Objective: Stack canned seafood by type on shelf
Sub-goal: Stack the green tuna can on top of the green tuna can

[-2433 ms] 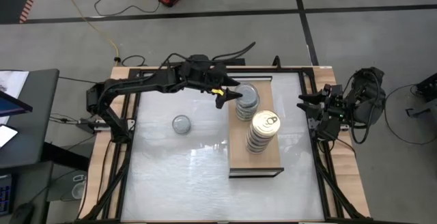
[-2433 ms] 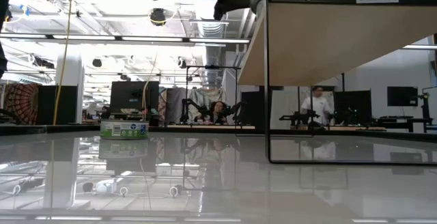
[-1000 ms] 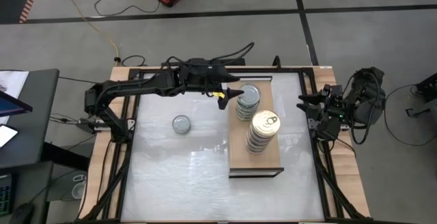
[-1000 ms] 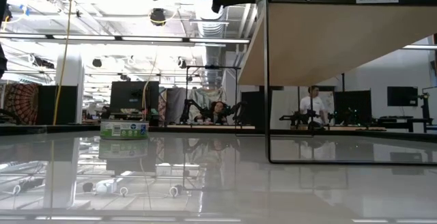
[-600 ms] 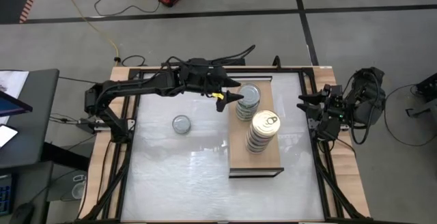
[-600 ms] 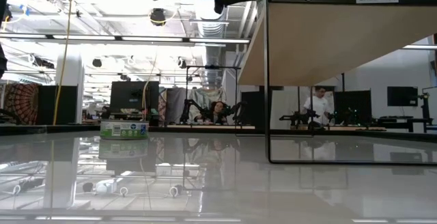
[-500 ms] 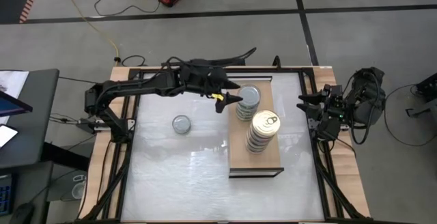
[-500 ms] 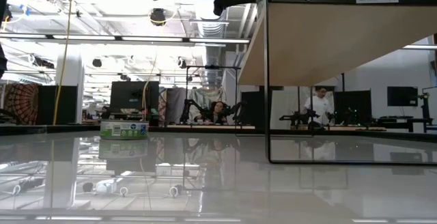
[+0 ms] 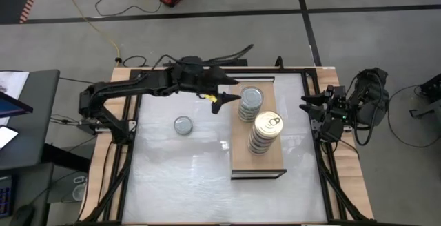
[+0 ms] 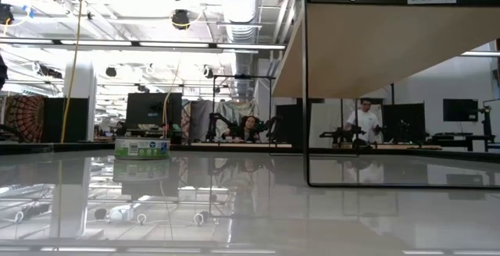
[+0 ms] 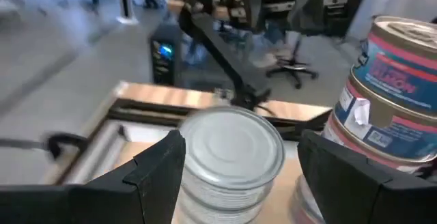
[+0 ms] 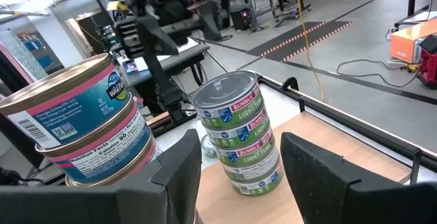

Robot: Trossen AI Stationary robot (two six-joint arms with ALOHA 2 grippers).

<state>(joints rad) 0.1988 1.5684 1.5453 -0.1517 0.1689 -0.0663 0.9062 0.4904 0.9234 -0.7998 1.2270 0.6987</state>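
The small round silver metal tin [image 9: 182, 124] sits alone on the shiny grey-white tabletop [image 9: 179, 178], well apart from the long light-wood shelf [image 9: 272, 158], where two tall tin stacks [image 9: 250, 103] stand. It looks hard, smooth and a bit heavy, so I would pinch it across its round sides. The left gripper [image 9: 227, 100] hangs spread and empty just beside the shelf, the right gripper [image 12: 235, 159] waits spread past the shelf's far side, and the room behind is busy with desks.

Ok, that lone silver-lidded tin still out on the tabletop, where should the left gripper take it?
Probably across its round side wall, coming straight down. The lone tin lies flat, lid up, apart from the shelf and both stacks, so all sides look free. The left gripper, open, is nearest; the right gripper waits at the table's edge.
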